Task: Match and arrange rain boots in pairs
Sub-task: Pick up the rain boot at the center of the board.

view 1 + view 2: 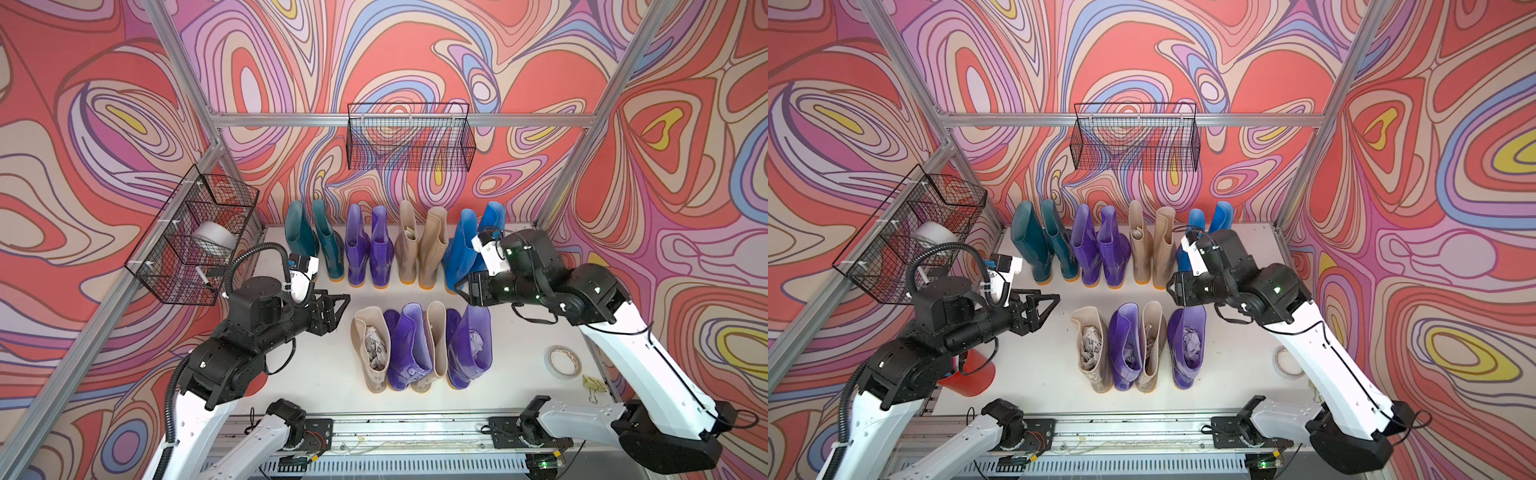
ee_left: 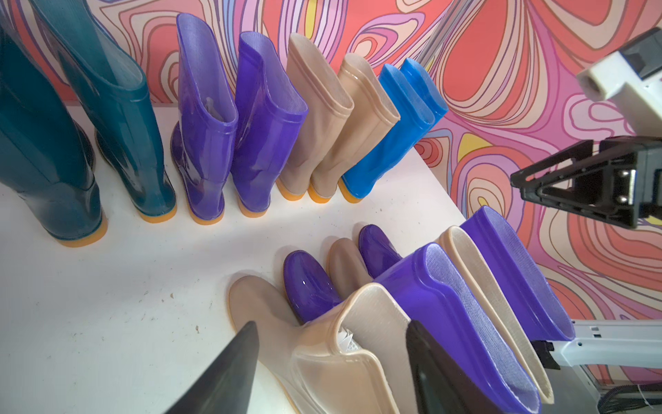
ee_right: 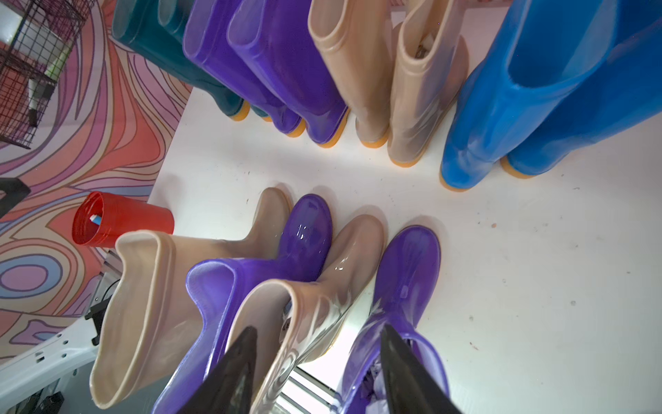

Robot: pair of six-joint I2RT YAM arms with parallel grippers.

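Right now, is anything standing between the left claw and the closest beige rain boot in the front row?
Nothing visible does. The open left claw hangs beside the paper-stuffed glossy beige rubber boot, with only open space above the bare white tabletop between them.

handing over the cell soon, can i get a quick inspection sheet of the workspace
surface: white table, lightly speckled
job's things: back row of eight boots in colour pairs; front row of four alternates beige, purple, unmatched
clutter: tape roll, binder clip, red cup
grippers: left gripper open beside front row; right gripper open over it; neither holding anything
cables: black hose looped over left arm; thin cable slack at right arm
surroundings: swirl-patterned walls, metal frame, two wire baskets
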